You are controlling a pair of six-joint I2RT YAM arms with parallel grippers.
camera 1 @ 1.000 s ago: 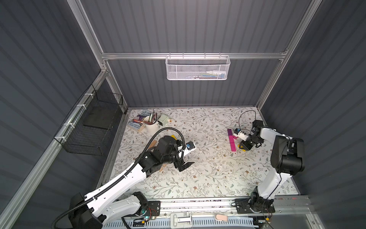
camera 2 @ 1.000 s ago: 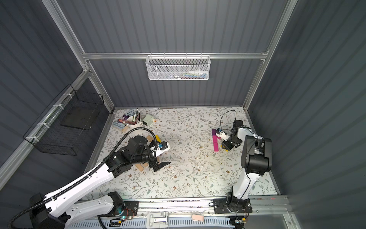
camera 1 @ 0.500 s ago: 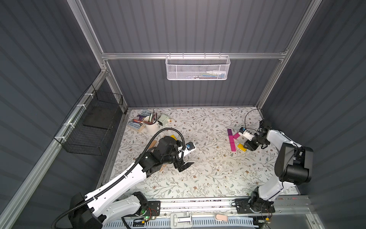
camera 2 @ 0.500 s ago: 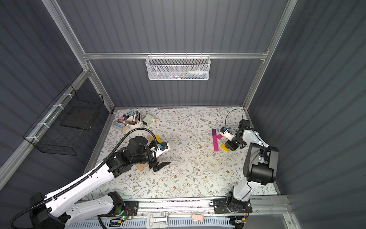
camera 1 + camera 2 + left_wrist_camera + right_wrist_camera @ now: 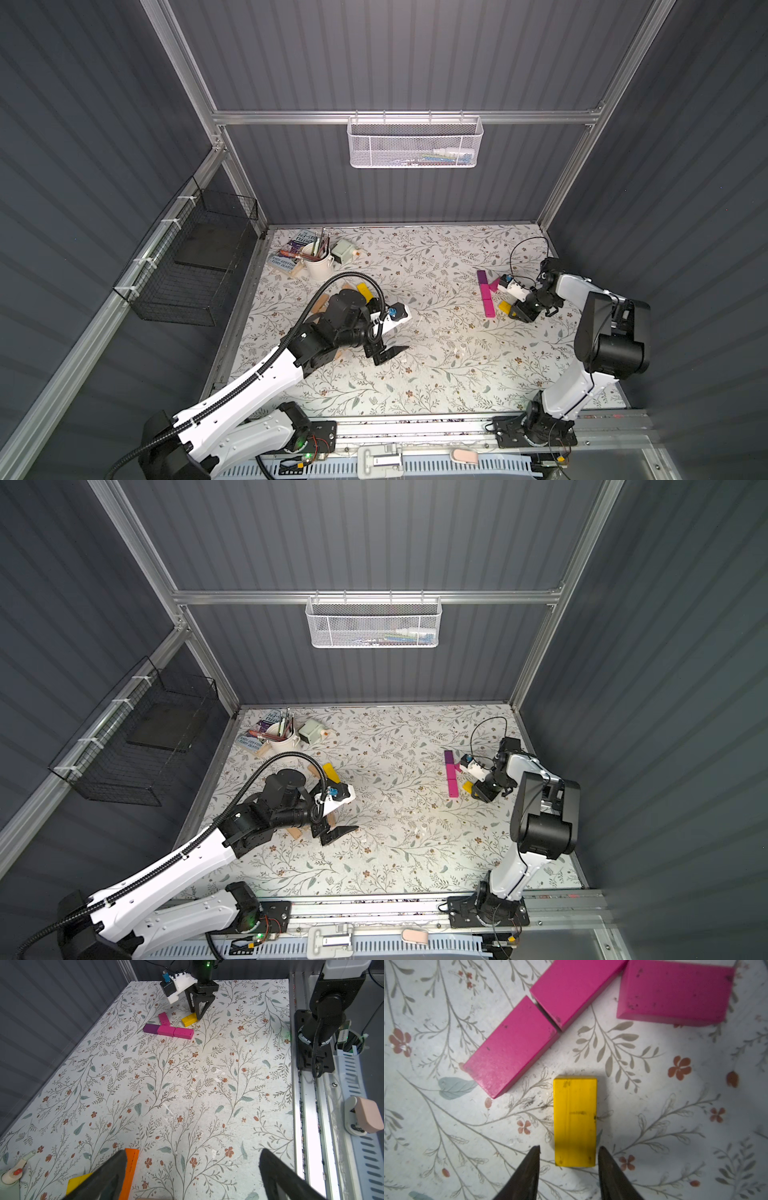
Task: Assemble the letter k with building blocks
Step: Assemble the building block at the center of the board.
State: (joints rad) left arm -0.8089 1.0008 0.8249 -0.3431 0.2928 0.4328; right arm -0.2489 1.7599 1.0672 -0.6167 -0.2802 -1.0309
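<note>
**Yellow leg lines up on the K**

The right gripper [image 5: 568, 1148] is down at the floral-patterned tabletop [image 5: 187, 1095]. Its dark fingers are narrowly spread astride the near end of the small yellow painted wooden block [image 5: 575, 1120]. One finger sits against the block's side and a sliver of table shows beside the other, so this looks like no firm pinch.

The yellow block lies flat, near the spine but not touching it. The spine is a dark purple wooden block [image 5: 150, 1028], a first pink wooden block [image 5: 166, 1030] and a second pink wooden block [image 5: 184, 1033], laid end to end. A slanted pink wooden block [image 5: 164, 1018] branches off beside the middle as the upper arm.

The step in hand looks like seating the lower leg, the last stroke. The next move calls for closing on the yellow block, or nudging it, so its far end meets the spine at an angle mirroring the pink arm without disturbing the row.

The left gripper [image 5: 193, 1152] hangs spread wide and empty, well apart, by a spare orange wooden plank [image 5: 131, 1167].

The blocks carry no writing. The books [image 5: 301, 239] beside the white cup of brushes [image 5: 318, 266] carry cover lettering too small to read.
</note>
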